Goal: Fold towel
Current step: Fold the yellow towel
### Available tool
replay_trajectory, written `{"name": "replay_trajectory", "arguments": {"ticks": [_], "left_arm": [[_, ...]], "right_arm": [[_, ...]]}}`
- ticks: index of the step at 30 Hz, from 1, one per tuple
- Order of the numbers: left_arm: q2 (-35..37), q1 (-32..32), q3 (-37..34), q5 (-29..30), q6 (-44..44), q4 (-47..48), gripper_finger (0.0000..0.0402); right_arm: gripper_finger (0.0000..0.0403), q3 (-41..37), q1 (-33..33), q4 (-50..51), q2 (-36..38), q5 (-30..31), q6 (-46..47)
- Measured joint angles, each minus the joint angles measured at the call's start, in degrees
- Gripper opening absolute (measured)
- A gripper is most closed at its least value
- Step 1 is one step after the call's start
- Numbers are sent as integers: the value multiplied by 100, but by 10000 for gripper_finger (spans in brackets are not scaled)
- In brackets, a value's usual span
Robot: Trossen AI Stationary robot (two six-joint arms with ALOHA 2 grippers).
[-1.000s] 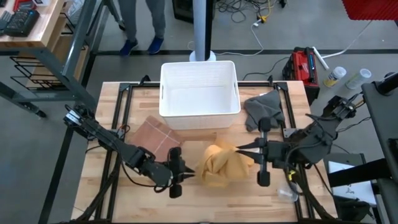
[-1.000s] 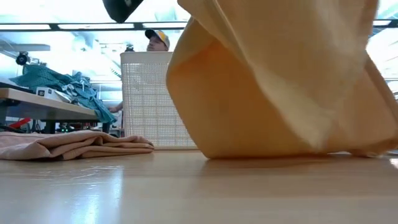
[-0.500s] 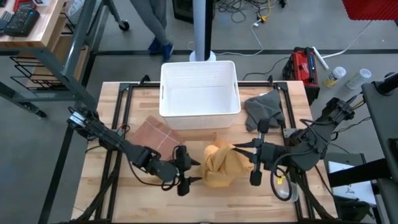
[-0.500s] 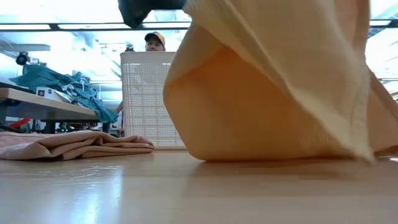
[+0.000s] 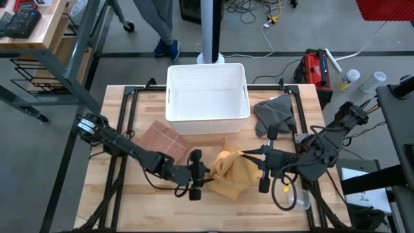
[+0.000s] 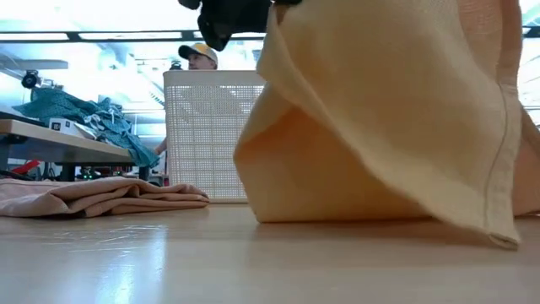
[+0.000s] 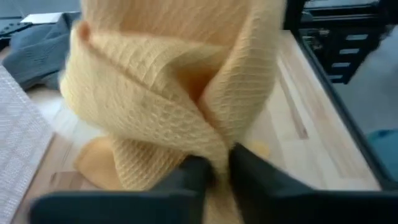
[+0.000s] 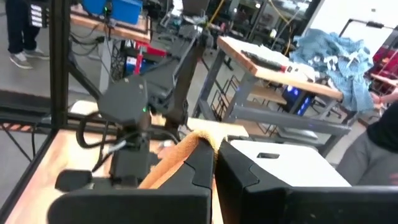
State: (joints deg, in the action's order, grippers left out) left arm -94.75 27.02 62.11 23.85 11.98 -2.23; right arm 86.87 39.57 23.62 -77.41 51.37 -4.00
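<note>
Grippers flanked my yellow waffle-weave towel near the bench's front edge: left gripper and right gripper each pinched a side, bunching it into a lifted heap.

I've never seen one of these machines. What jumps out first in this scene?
A bunched yellow towel near the table's front middle, pinched from both sides by the left gripper and the right gripper. Behind it stands a white basket, with a folded reddish-brown cloth on its left and a crumpled grey cloth on its right.
</note>
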Motion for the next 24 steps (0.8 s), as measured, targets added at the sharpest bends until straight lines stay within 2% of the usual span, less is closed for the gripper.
{"name": "replay_trajectory", "arguments": {"ticks": [1,2,8,12,14,17,21,24], "left_arm": [[32,4,0,-43,-1,43,35],[87,8,0,-54,35,102,20],[520,143,0,172,613,1068,4],[875,438,0,833,1027,1767,3],[1043,591,0,1296,1186,2054,2],[1412,820,0,2104,1328,2177,2],[1932,1115,0,3366,1344,2114,2],[2195,1281,0,3827,1345,2091,2]], "right_arm": [[0,0,4,138,0,10,141],[0,0,8,293,0,11,316],[0,-15,138,1790,-44,-11,1769],[0,-65,355,2547,-72,-318,2966],[0,-197,483,2464,-142,-639,3355],[0,-511,593,1697,-503,-993,3607],[0,-789,560,629,-1447,-1889,3419],[0,-729,391,286,-2138,-1779,3228]]}}
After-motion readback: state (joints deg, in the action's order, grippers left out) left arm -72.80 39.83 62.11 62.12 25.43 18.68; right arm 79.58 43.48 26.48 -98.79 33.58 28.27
